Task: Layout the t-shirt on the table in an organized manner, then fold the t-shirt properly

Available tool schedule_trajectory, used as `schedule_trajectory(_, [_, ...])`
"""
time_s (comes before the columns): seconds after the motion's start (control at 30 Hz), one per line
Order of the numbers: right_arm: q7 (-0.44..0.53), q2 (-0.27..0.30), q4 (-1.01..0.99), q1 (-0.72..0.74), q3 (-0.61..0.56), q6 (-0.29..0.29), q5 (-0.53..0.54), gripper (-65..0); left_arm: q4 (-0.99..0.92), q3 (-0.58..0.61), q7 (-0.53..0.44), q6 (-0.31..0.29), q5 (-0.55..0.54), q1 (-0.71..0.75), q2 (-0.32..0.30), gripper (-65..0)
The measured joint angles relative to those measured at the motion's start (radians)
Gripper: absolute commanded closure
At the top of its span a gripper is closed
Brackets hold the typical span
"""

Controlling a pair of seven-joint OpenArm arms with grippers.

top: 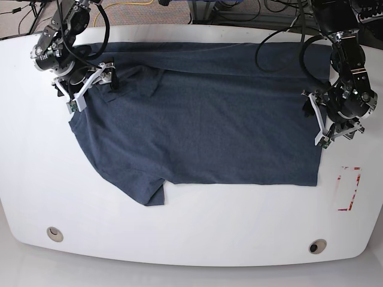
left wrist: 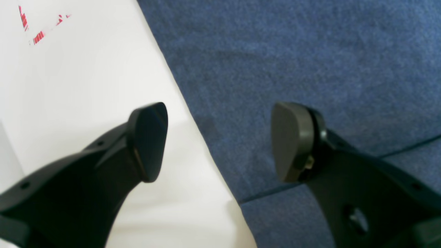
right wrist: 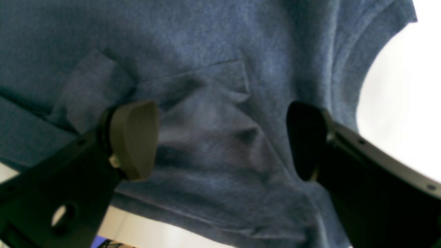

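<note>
The dark blue t-shirt (top: 203, 119) lies spread over the middle of the white table (top: 191, 239), with no lettering showing. One sleeve (top: 149, 191) points toward the near edge. My left gripper (top: 318, 122) hovers open over the shirt's right edge. In the left wrist view the left gripper (left wrist: 220, 141) straddles the line where the t-shirt (left wrist: 310, 62) meets the bare table (left wrist: 86, 86), holding nothing. My right gripper (top: 90, 89) is open at the shirt's far left corner. In the right wrist view the right gripper (right wrist: 220, 139) stands above rumpled folds of the t-shirt (right wrist: 213, 113), empty.
A red-outlined rectangle mark (top: 348, 188) sits on the table just right of the shirt, also seen as a red mark (left wrist: 38, 34) in the left wrist view. Two metal grommets (top: 54, 233) (top: 317, 246) lie near the front edge. Cables hang behind the table.
</note>
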Motion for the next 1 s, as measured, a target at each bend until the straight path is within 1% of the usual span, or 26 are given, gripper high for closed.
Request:
schedule_trajectory(0.17, [-0.001,0.005,0.0,0.019,-0.011,-0.001,-0.005,-55.3,0.0,-0.002,0.0,0.0,-0.001,0.0,0.003,-43.9])
schedule_trajectory(0.2, [0.0,0.007,0.0,0.022,-0.029,-0.009,-0.008,-55.2,0.0,-0.002,0.0,0.0,-0.001,0.001,0.003,-43.9])
schedule_trajectory(0.3, [0.0,0.003,-0.001,0.031,-0.082,-0.006,-0.004,-55.2,0.0,-0.002,0.0,0.0,0.0,0.003,0.0,-43.9])
schedule_trajectory(0.43, [0.001,-0.005,-0.019,0.06,-0.101,0.001,-0.002,-55.0,0.0,-0.002,0.0,0.0,-0.001,0.003,0.001,-43.9])
schedule_trajectory(0.5, [0.005,0.001,-0.049,0.075,-0.1,0.0,-0.003,-53.1,0.0,-0.002,0.0,0.0,0.0,0.003,0.0,-43.9])
schedule_trajectory(0.63, [0.004,0.008,-0.116,0.095,-0.096,-0.002,-0.006,-46.8,0.0,-0.002,0.0,0.0,0.0,0.003,0.001,-43.9])
schedule_trajectory(0.73, [0.0,0.01,-0.151,0.097,-0.096,-0.002,-0.014,-44.2,0.001,-0.002,0.0,0.0,0.0,0.003,0.003,-43.9])
schedule_trajectory(1.0, [0.005,0.04,-0.152,0.097,-0.092,-0.002,-0.004,-43.1,0.001,-0.002,0.0,0.0,0.0,0.003,0.0,-43.9])
